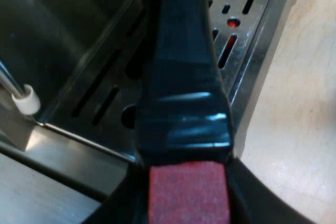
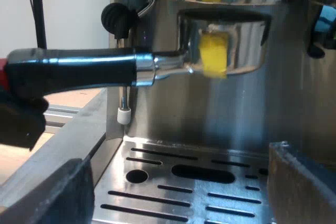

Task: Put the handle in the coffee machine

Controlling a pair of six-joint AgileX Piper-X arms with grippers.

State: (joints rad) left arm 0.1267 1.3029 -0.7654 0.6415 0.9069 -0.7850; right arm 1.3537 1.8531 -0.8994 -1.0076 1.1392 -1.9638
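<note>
**Holder at the machine.** My left gripper is closed on the holder at its red end. The glossy dark handle runs toward 12 o'clock above the slotted drip tray. My right gripper hangs low over the tray, fingers wide apart and empty. The holder's bright metal head hangs just below the machine's group head, with the handle pointing to 9 o'clock. I judge insertion not yet done. A lift into the group head, a locking turn and release seem left.
</note>
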